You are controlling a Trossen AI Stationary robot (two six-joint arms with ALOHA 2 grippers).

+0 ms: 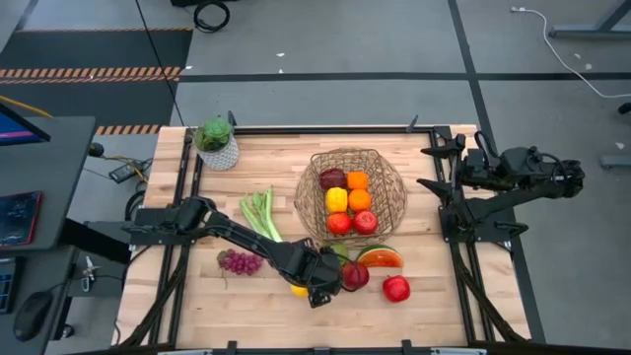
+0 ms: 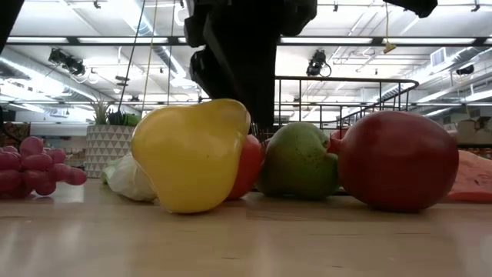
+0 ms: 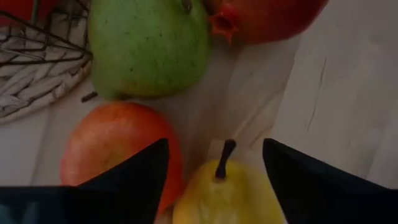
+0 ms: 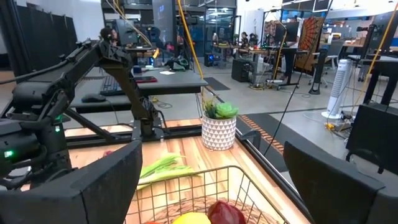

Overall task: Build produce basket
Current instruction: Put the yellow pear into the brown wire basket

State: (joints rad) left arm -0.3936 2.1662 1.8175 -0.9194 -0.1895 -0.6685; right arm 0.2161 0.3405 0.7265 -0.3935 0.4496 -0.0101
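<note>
Your left hand [image 3: 214,180]: spread astride smooth yellow pear [image 3: 221,199] | beside: glossy red-orange apple [image 3: 115,149], speckled green pear [image 3: 149,46] | beyond: woven wire basket [image 3: 37,68]

yellow pear [image 3: 221,199], green pear [image 3: 149,46], tan basket [image 1: 353,192], purple grapes [image 1: 240,261]

Bright ceiling strip lights [image 2: 73,40] glare upper left in the low view; left wrist view's soft, close-up blurry.

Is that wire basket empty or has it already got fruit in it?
Partly filled. The high view shows the basket holding several pieces of produce, red, orange and yellow, while other fruit lies outside it on the table.
</note>
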